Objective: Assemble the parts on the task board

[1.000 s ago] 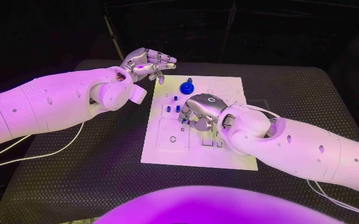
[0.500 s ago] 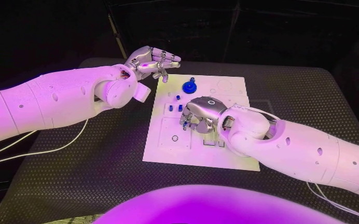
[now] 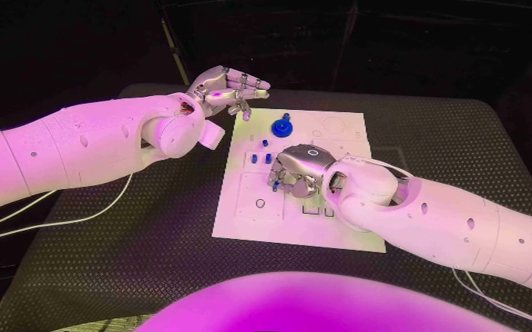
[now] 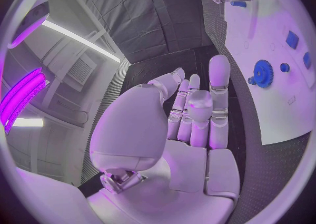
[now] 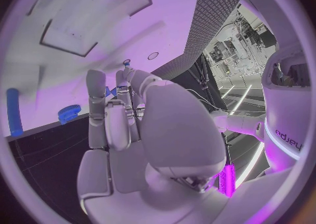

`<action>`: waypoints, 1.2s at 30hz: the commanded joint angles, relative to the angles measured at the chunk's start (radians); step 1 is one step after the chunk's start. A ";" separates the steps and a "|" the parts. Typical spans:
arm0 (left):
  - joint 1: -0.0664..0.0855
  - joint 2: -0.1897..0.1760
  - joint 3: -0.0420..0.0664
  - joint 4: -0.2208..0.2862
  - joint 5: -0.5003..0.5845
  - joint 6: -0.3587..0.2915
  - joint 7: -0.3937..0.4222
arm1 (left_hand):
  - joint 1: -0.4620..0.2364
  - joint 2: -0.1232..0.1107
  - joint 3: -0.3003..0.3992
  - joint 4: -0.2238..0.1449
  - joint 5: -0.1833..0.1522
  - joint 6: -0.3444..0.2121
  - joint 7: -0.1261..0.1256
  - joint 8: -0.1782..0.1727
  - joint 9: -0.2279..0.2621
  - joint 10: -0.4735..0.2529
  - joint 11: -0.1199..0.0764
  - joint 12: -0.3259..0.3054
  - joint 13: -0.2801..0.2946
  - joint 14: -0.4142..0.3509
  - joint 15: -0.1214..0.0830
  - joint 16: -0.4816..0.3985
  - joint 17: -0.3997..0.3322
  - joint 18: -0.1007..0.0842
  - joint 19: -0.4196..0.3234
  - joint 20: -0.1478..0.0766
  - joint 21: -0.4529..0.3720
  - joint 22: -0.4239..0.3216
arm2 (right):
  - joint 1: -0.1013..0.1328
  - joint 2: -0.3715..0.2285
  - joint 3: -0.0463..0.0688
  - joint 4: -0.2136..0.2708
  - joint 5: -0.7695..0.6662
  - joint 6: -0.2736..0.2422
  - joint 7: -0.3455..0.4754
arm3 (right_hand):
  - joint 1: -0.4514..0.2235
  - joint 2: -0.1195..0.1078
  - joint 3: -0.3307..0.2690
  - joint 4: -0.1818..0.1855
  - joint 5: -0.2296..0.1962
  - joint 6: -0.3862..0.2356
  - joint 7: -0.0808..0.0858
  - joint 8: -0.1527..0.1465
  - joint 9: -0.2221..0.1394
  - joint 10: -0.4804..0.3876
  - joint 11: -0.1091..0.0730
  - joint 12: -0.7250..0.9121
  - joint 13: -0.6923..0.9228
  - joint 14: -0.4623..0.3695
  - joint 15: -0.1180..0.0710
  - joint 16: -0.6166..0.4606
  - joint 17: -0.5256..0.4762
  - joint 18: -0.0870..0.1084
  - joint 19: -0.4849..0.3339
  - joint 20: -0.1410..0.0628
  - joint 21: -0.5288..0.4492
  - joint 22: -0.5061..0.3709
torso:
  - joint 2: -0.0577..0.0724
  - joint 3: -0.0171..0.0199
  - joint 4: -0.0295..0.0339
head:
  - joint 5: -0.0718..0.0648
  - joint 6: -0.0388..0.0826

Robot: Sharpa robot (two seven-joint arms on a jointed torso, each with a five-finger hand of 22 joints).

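Head view: right hand (image 3: 297, 169) hovers fingers-down over blue parts (image 3: 258, 158) mid task board (image 3: 291, 180), apparently pinching one to seat it, while left hand (image 3: 227, 90) waits empty, fingers loosely apart, beyond the board.

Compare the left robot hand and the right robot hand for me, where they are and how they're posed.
The left robot hand is raised off the task board's far left corner; the right robot hand is low over the board's middle. The left robot hand holds nothing, fingers loosely extended; the right's fingers curl downward by small blue parts. Both are silver on white arms.
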 commanded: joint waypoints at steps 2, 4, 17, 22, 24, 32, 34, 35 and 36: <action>0.002 0.002 0.001 -0.001 0.006 0.014 0.005 | -0.007 0.002 -0.001 -0.002 0.004 -0.007 0.001 -0.005 -0.001 -0.007 0.003 -0.001 -0.001 -0.005 0.004 -0.001 -0.001 0.007 -0.006 0.002 -0.003 -0.001 | 0.000 0.001 0.000 -0.003 -0.006 0.022 0.008 | -0.007 0.002 0.003 -0.001 0.001 0.005 0.006 -0.006 0.001 0.002 0.001 -0.005 0.002 0.046 -0.001 0.005 0.000 -0.011 -0.008 -0.001 0.001 -0.001 | 0.000 0.0004 -0.0001 | 0.002 0.000; 0.002 0.002 0.001 -0.002 0.006 0.015 0.005 | -0.007 0.002 -0.001 -0.002 0.004 -0.007 0.001 -0.005 -0.001 -0.007 0.003 -0.001 -0.001 -0.005 0.004 -0.001 -0.001 0.007 -0.006 0.002 -0.003 -0.001 | 0.000 0.002 0.000 -0.003 -0.006 0.025 0.008 | -0.008 0.003 0.003 -0.001 0.001 0.004 0.006 -0.006 0.001 0.002 0.001 -0.006 0.002 0.046 -0.001 0.005 0.000 -0.011 -0.008 -0.001 0.001 0.000 | 0.000 0.0002 -0.0004 | 0.002 0.000; 0.002 0.004 0.001 -0.004 0.006 0.017 0.002 | -0.007 0.002 -0.001 -0.002 0.004 -0.007 0.001 -0.005 -0.001 -0.007 0.003 -0.001 -0.001 -0.005 0.004 -0.001 -0.001 0.007 -0.006 0.002 -0.003 -0.001 | -0.001 0.007 -0.001 -0.011 -0.007 0.049 0.001 | -0.011 0.003 0.003 -0.002 0.001 0.004 0.006 -0.006 0.001 0.002 0.001 -0.006 0.002 0.046 -0.001 0.005 0.001 -0.011 -0.009 -0.001 0.001 -0.001 | -0.001 0.0001 -0.0004 | 0.002 0.000; 0.003 0.004 0.001 -0.004 0.006 0.018 0.001 | -0.007 0.002 -0.001 -0.002 0.004 -0.007 0.001 -0.005 -0.001 -0.007 0.003 -0.001 -0.001 -0.005 0.004 -0.001 -0.001 0.007 -0.006 0.002 -0.003 -0.001 | -0.001 0.009 -0.002 -0.012 -0.019 0.052 -0.008 | -0.015 0.004 0.001 -0.003 0.000 0.004 0.006 -0.007 0.001 0.001 0.001 -0.007 0.002 0.046 -0.001 0.005 0.000 -0.010 -0.010 0.000 0.000 -0.003 | 0.000 0.0000 -0.0006 | 0.001 0.000; 0.003 0.004 0.001 -0.004 0.006 0.018 0.001 | -0.007 0.002 -0.001 -0.002 0.004 -0.007 0.001 -0.005 -0.001 -0.007 0.003 -0.001 -0.001 -0.005 0.004 -0.001 -0.001 0.007 -0.006 0.002 -0.003 -0.001 | -0.001 0.010 -0.004 -0.012 -0.024 0.053 -0.010 | -0.015 0.004 0.001 -0.003 0.000 0.004 0.006 -0.007 0.001 0.001 0.001 -0.007 0.002 0.046 -0.001 0.005 0.000 -0.010 -0.010 0.000 0.000 -0.003 | 0.000 0.0001 -0.0007 | 0.001 0.000; 0.003 0.005 0.001 -0.004 0.006 0.020 0.000 | -0.011 0.002 -0.002 -0.001 0.004 -0.007 0.002 -0.005 -0.001 -0.009 0.004 0.000 -0.001 -0.006 0.005 -0.001 -0.003 0.008 -0.007 0.003 -0.007 -0.005 | -0.001 0.016 -0.024 -0.012 -0.041 0.064 -0.022 | -0.043 0.002 -0.011 -0.007 0.003 -0.007 0.007 -0.015 -0.001 -0.011 0.004 -0.017 0.001 0.044 0.002 0.002 -0.007 -0.009 -0.018 0.003 -0.008 -0.015 | -0.001 -0.0004 0.0002 | 0.002 0.000; 0.003 0.005 0.001 -0.004 0.006 0.021 -0.001 | -0.011 0.002 -0.002 -0.001 0.004 -0.007 0.002 -0.005 -0.001 -0.009 0.004 0.000 -0.001 -0.006 0.005 -0.001 -0.003 0.008 -0.007 0.003 -0.007 -0.005 | -0.001 0.018 -0.026 -0.013 -0.042 0.066 -0.024 | -0.050 0.001 -0.016 -0.007 0.007 -0.010 0.008 -0.017 -0.001 -0.014 0.005 -0.020 0.000 0.044 0.003 0.002 -0.008 -0.009 -0.019 0.004 -0.010 -0.017 | 0.000 -0.0002 0.0002 | 0.002 0.000; 0.003 0.005 0.001 -0.004 0.006 0.021 -0.001 | -0.011 0.002 -0.002 -0.001 0.004 -0.007 0.002 -0.005 -0.001 -0.009 0.004 0.000 -0.001 -0.006 0.005 -0.001 -0.003 0.008 -0.007 0.003 -0.007 -0.005 | -0.002 0.018 -0.027 -0.013 -0.042 0.066 -0.025 | -0.052 0.001 -0.017 -0.007 0.008 -0.011 0.008 -0.018 -0.001 -0.015 0.005 -0.020 0.000 0.044 0.003 0.002 -0.008 -0.009 -0.019 0.004 -0.011 -0.018 | 0.000 -0.0001 -0.0001 | 0.003 0.000; 0.003 0.005 0.001 -0.004 0.006 0.021 -0.001 | -0.011 0.002 -0.002 -0.001 0.004 -0.007 0.002 -0.005 -0.001 -0.009 0.004 0.000 -0.001 -0.006 0.005 -0.001 -0.003 0.008 -0.007 0.003 -0.007 -0.005 | -0.002 0.019 -0.028 -0.014 -0.043 0.065 -0.026 | -0.057 0.001 -0.020 -0.008 0.010 -0.014 0.009 -0.019 -0.002 -0.017 0.005 -0.022 -0.001 0.043 0.004 0.002 -0.009 -0.008 -0.020 0.005 -0.012 -0.019 | -0.001 0.0000 -0.0009 | 0.003 0.000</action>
